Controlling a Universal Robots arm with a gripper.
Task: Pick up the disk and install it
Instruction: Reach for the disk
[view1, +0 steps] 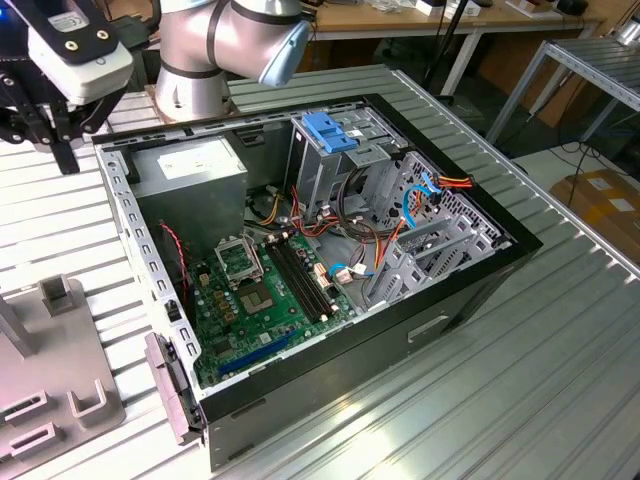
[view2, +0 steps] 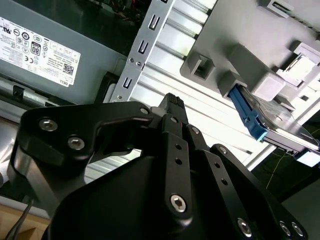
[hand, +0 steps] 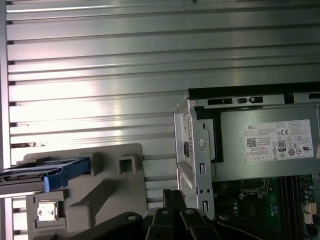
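As is seen in both wrist views, end effector (view2: 171, 102): drawn together, nothing clamped.
Disk (hand: 50, 174): lodged in grey holder (hand: 120, 180) on worktop (hand: 100, 60), apart from end effector.
Nearby: open computer case (hand: 200, 150) beside holder.

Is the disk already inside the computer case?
No, the disk rests in the grey holder beside the computer case, outside it.

You saw the disk (hand: 35, 172) as grey metal edged by a light-blue rail, and the fixture (hand: 115, 185) as plain grey. The table (hand: 100, 75) was silver (evenly ribbed in parallel stripes). The motherboard (view1: 255, 290) was green, the latch (view1: 328, 130) blue.
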